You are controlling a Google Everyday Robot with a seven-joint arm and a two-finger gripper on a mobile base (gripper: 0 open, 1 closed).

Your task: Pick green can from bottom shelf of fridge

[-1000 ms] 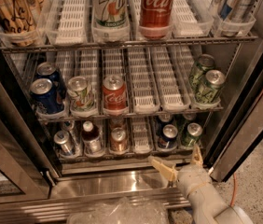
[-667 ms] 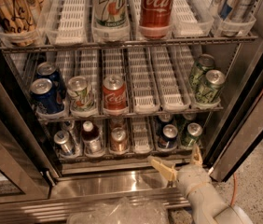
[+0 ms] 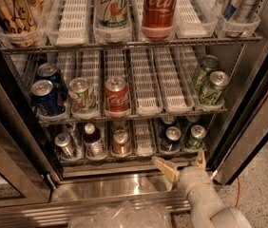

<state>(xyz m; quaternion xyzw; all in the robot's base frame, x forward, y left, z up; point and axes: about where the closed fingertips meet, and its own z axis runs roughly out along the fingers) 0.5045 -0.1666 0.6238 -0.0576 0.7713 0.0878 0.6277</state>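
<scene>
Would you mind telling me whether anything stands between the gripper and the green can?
Only the shelf's low front rail. The open gripper hovers just outside it, and the green can stands at the front of its lane, a blue can beside it.

Gripper (image 3: 180, 161), fingers spread, just in front of the surface (image 3: 100, 160) rail. Directly behind it: green can (image 3: 195, 137) and dark blue can (image 3: 171, 138). Further to its left: empty lane (image 3: 143, 137), brown can (image 3: 120, 143), capped bottle (image 3: 92, 140), silver can (image 3: 65, 145).

Upright green can (image 3: 195, 137), rightmost lane, bottom shelf (image 3: 144, 141); end effector (image 3: 183, 163) just in front
</scene>
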